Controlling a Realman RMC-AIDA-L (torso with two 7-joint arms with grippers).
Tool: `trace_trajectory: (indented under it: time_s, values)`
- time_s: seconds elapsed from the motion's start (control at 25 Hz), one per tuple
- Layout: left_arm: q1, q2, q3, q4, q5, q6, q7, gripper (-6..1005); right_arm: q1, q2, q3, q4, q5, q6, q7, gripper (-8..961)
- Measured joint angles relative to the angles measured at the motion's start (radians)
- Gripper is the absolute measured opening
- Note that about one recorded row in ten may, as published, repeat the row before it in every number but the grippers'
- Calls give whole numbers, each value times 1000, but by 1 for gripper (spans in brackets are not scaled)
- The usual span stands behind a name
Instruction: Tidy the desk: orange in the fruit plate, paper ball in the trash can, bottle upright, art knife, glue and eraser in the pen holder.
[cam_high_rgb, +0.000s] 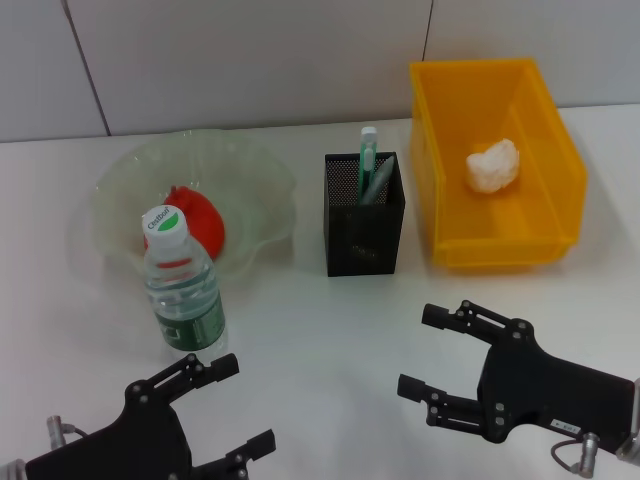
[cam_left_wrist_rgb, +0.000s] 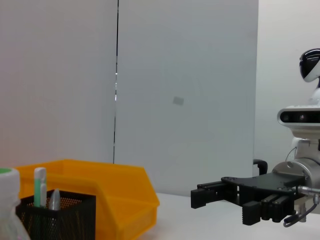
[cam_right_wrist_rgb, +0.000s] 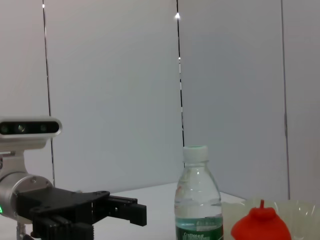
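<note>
The orange (cam_high_rgb: 198, 222) lies in the pale green fruit plate (cam_high_rgb: 250, 185) at the back left; it also shows in the right wrist view (cam_right_wrist_rgb: 261, 226). The bottle (cam_high_rgb: 183, 293) stands upright in front of the plate. The black mesh pen holder (cam_high_rgb: 364, 222) at the centre holds the green art knife (cam_high_rgb: 368, 150) and the grey glue (cam_high_rgb: 380, 180). The paper ball (cam_high_rgb: 494, 166) rests inside the yellow trash can (cam_high_rgb: 545, 150). The eraser is hidden. My left gripper (cam_high_rgb: 235, 405) is open near the front left, just before the bottle. My right gripper (cam_high_rgb: 432, 352) is open at the front right.
White desk (cam_high_rgb: 300, 330) runs between the two grippers and in front of the pen holder. A grey wall backs the desk. In the left wrist view the trash can (cam_left_wrist_rgb: 120, 195) and pen holder (cam_left_wrist_rgb: 65, 215) stand side by side, with the right gripper (cam_left_wrist_rgb: 207, 196) farther off.
</note>
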Motion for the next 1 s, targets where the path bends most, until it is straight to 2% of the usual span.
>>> trace_trajectory:
  time_s: [0.64,0.76,0.88,1.0]
  values:
    - [-16,-4,-8,-2,-7,-20,-4,814,22,0,3,-50,8,-2,-43,801]
    - [-44,0,-3,-2,-5,-25,-60,814,23,0,3,-57,8,-3,-40,801]
    - [-94,17,4,4,8,-63,-156,814,27,-1,3,-68,9,-3,-37,801]
    - [-102,18,3,16,31,-69,-165,814,28,-2,3,-71,9,-3,-35,801]
